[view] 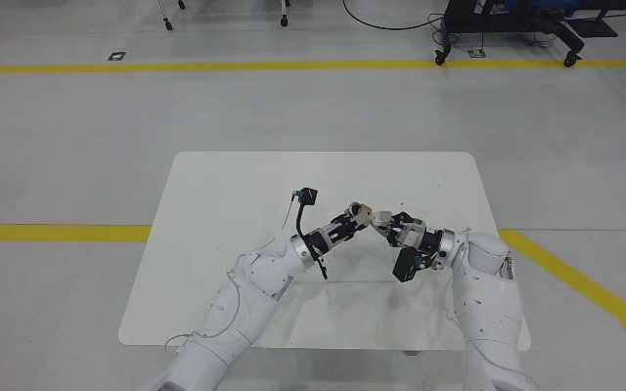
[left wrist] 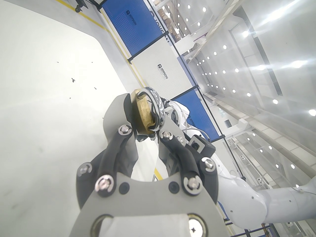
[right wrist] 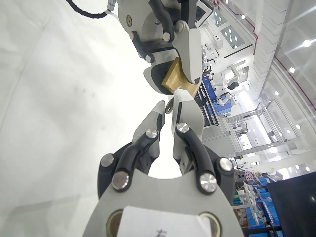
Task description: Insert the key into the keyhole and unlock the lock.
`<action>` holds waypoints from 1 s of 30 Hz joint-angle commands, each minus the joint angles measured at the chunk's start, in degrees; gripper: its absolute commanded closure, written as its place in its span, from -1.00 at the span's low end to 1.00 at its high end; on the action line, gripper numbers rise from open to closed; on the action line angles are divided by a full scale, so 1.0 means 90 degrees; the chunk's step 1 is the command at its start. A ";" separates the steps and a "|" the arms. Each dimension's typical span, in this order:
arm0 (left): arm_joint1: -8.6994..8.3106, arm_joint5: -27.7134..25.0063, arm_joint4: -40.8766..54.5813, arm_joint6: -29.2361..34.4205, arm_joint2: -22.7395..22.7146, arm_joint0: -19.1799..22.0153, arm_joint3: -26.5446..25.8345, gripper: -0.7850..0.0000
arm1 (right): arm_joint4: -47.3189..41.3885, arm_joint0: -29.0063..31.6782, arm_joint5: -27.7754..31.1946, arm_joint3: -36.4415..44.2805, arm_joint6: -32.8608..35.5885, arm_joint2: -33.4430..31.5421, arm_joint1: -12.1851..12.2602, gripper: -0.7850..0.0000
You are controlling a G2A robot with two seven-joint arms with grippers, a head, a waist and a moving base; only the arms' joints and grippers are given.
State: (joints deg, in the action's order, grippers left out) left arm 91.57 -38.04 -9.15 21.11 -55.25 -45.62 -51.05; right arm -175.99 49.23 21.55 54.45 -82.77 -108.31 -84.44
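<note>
Top view: left hand [view: 359, 212] clamps lock [view: 363, 208], right hand [view: 382, 220] pinches key [right wrist: 168, 108].

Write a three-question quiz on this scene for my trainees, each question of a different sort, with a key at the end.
1. True or false: the brass padlock lies flat on the table.
2. Which tool grips the padlock? A. left tool B. right tool C. neither
3. Fill in: the right tool pinches a small silver ____.
Key: 1 false, it is held up above the table; 2 A; 3 key.
</note>
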 commanded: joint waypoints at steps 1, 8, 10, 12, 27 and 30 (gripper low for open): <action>-0.0006 0.0009 -0.0017 0.0005 -0.0008 -0.0004 -0.0004 1.00 | -0.0001 -0.0087 -0.0061 -0.0180 -0.0061 -0.0010 0.0050 1.00; -0.0018 0.0018 -0.0044 0.0000 -0.0035 -0.0006 -0.0006 1.00 | -0.0001 -0.0265 -0.0266 -0.0470 -0.0266 -0.0173 0.0207 1.00; -0.0019 0.0032 -0.0030 0.0007 -0.0041 -0.0008 -0.0003 1.00 | -0.0001 -0.0234 -0.0291 -0.0427 -0.0290 -0.0197 0.0228 1.00; -0.0019 0.0044 -0.0021 0.0013 -0.0040 -0.0007 -0.0005 1.00 | -0.0001 -0.0196 -0.0304 -0.0365 -0.0303 -0.0203 0.0234 1.00; 0.0075 0.1383 0.1267 0.0615 -0.0148 0.0147 0.0204 1.00 | -0.0001 0.1491 -0.1252 0.2921 0.1727 -0.0504 -0.0496 0.83; 0.0096 0.1661 0.1575 0.0854 -0.0152 0.0143 0.0168 1.00 | -0.0001 0.1664 -0.1272 0.3185 0.2054 -0.0400 -0.0596 0.33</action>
State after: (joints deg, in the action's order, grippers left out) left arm 92.37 -24.23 3.91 27.92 -56.60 -44.32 -49.37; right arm -176.00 63.92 9.72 82.49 -64.93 -112.12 -89.60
